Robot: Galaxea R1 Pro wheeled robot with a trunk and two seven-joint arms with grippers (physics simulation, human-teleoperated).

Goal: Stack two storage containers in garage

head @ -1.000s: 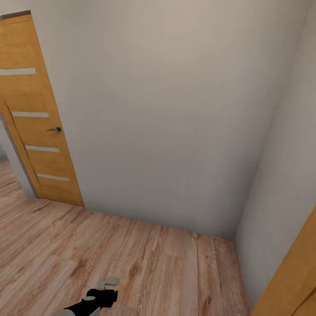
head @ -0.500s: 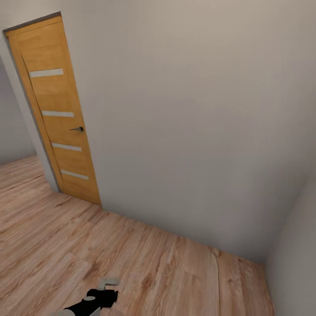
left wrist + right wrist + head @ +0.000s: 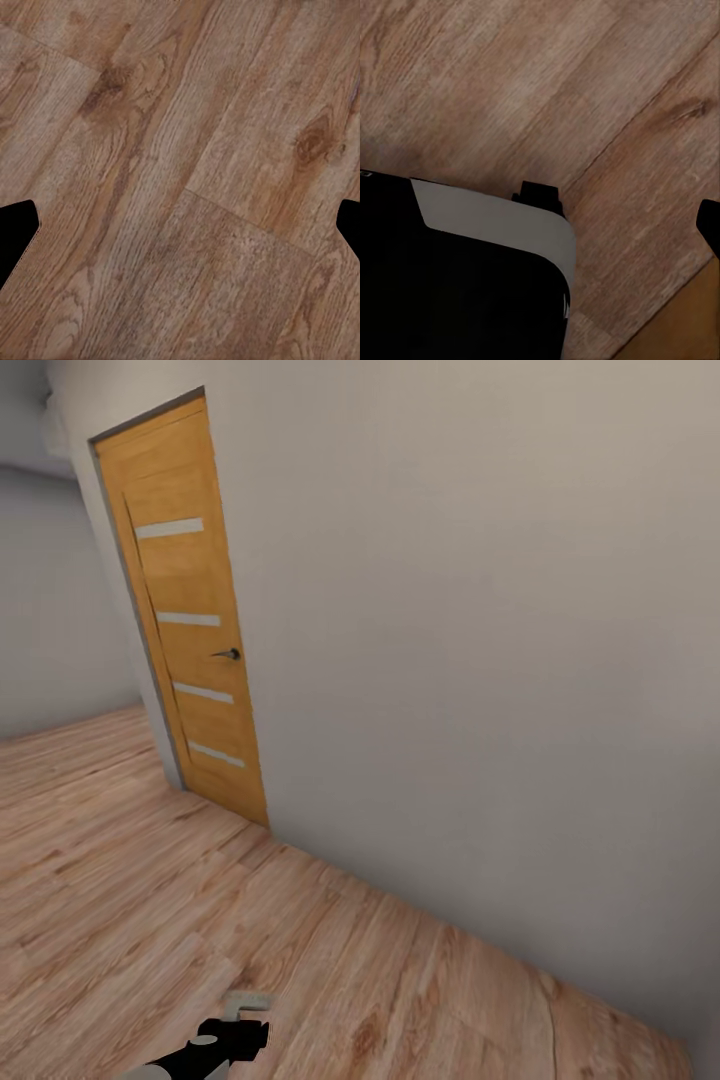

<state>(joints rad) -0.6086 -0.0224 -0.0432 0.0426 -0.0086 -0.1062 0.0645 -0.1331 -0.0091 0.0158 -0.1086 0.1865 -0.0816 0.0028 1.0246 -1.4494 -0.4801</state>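
Note:
The two storage containers are out of view, and so is the garage. I am in a passage with a light wood-plank floor (image 3: 150,900). My left arm (image 3: 225,1042) pokes in at the bottom edge of the head view. In the left wrist view my left gripper (image 3: 180,232) is open over bare planks, its dark fingertips (image 3: 15,236) far apart at the picture's two sides, with nothing between them. In the right wrist view my right gripper hangs beside my own black and grey base (image 3: 457,270). One dark fingertip (image 3: 709,225) shows far out at the edge, and nothing is held.
An orange wooden door (image 3: 190,620) with pale slats and a dark handle (image 3: 229,654) stands in the plain white wall (image 3: 480,660) ahead. Left of the door the plank floor runs on into an open space. The wall meets the floor along a line slanting down to the right.
The camera has swung left: the door has slid rightward in the picture and the corner with a second orange door at the right has left the view. My left arm keeps its pose.

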